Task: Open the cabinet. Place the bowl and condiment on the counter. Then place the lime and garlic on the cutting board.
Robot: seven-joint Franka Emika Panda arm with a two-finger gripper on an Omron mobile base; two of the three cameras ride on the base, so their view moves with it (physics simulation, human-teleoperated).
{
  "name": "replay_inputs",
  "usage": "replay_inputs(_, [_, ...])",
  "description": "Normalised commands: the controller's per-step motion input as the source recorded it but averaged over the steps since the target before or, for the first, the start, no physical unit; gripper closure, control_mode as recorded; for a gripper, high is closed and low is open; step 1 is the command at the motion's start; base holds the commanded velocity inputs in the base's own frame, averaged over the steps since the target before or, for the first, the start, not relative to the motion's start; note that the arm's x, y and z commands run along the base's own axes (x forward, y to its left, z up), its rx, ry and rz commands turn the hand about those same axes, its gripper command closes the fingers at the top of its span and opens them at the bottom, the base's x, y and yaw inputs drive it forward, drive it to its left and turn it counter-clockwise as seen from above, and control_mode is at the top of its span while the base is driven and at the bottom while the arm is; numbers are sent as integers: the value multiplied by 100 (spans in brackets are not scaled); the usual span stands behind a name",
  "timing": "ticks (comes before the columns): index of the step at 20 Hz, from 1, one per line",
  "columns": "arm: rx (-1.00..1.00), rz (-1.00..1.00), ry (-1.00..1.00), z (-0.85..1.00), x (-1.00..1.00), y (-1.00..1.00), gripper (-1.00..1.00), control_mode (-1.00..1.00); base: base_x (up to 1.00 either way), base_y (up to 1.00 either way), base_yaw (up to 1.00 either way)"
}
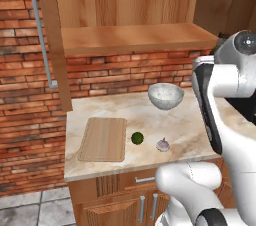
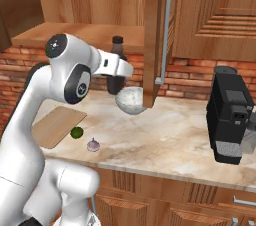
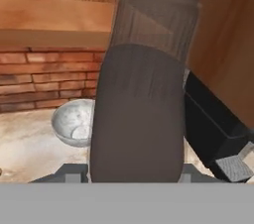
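My fingers (image 3: 134,176) clamp the bottle (image 3: 144,84) beside the open cabinet (image 2: 152,35); next I judge it needs lowering onto the counter (image 2: 170,135) near the bowl (image 3: 74,121).

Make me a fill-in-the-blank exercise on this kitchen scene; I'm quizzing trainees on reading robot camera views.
1. The bowl stands on the ____.
2. The lime lies between the garlic and the ____.
3. The gripper is at the ____, right in front of the hand camera.
4. The cabinet doors are ____.

Missing words: counter; cutting board; condiment; open
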Motion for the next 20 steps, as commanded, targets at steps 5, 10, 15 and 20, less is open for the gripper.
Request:
replay_inputs(5, [0,0,17,-100,-14,-29,100,-100,0,0,0])
replay_inputs(10, [0,4,21,-98,46,-11,100,-100,0,0,0])
replay_inputs(15, [-4,7,6,-71,63,-9,100,-100,0,0,0])
replay_inputs(20, [0,8,0,-41,34,-34,100,-100,0,0,0])
